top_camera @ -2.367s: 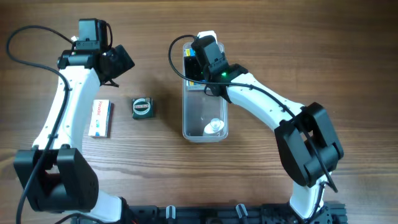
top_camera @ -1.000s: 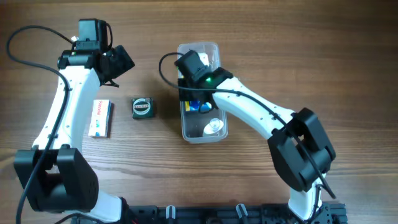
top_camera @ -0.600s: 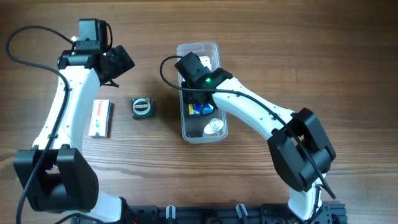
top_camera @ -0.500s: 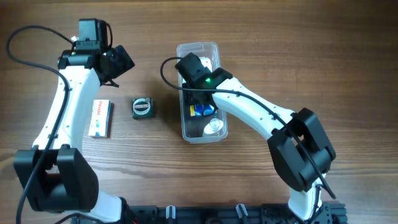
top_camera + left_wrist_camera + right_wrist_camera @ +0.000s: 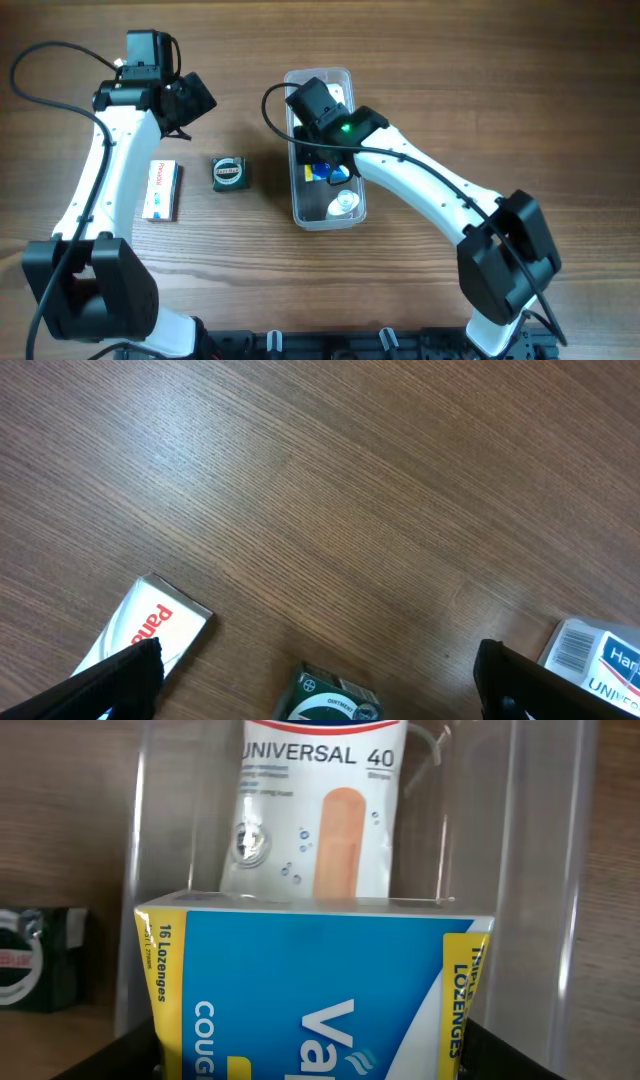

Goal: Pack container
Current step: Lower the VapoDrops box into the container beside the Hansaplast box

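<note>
The clear plastic container lies lengthwise at the table's middle; its walls show in the right wrist view. My right gripper reaches down into it and is shut on a blue and yellow lozenge box, seen from overhead at mid-tub. A white plaster pack lies in the far end. A round white item lies in the near end. My left gripper is open and empty, far left of the tub, above the table.
A green ointment box sits left of the container and shows in the left wrist view. A white box with red print lies further left, also in the left wrist view.
My right gripper has moved the lozenge box from the container's far end towards its middle, then shifted slightly right. The left arm has not moved.
</note>
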Robot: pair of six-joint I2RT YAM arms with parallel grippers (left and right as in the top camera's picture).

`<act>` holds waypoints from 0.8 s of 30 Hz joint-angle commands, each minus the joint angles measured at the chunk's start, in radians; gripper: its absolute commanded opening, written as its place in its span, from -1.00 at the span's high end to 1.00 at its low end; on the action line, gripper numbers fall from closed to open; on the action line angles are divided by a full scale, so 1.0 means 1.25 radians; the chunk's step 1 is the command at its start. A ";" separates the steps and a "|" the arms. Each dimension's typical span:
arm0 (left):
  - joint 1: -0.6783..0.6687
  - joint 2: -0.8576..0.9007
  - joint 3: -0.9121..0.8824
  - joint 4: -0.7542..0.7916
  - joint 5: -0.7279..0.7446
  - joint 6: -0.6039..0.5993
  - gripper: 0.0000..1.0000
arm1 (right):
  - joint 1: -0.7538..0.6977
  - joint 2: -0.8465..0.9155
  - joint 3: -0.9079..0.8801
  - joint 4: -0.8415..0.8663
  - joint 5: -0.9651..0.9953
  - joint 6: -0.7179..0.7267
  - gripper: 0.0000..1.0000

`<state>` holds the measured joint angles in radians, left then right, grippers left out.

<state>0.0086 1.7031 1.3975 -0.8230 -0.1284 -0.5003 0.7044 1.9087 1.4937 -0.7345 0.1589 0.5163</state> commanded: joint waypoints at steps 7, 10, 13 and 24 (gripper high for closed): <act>0.004 -0.016 0.006 -0.001 0.007 -0.011 -0.99 | 0.000 -0.017 0.016 -0.018 -0.030 0.029 -0.45; 0.004 -0.016 0.006 -0.001 0.007 -0.011 -1.00 | 0.000 -0.015 0.016 -0.018 -0.030 0.030 -0.45; 0.004 -0.016 0.006 -0.001 0.007 -0.011 -0.99 | 0.000 -0.014 0.015 -0.017 -0.033 0.030 -0.45; 0.004 -0.016 0.006 -0.004 0.007 -0.011 -0.99 | 0.000 -0.013 0.013 -0.018 -0.046 0.029 -0.61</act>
<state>0.0086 1.7031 1.3975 -0.8238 -0.1284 -0.5003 0.7044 1.9087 1.4937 -0.7559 0.1192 0.5400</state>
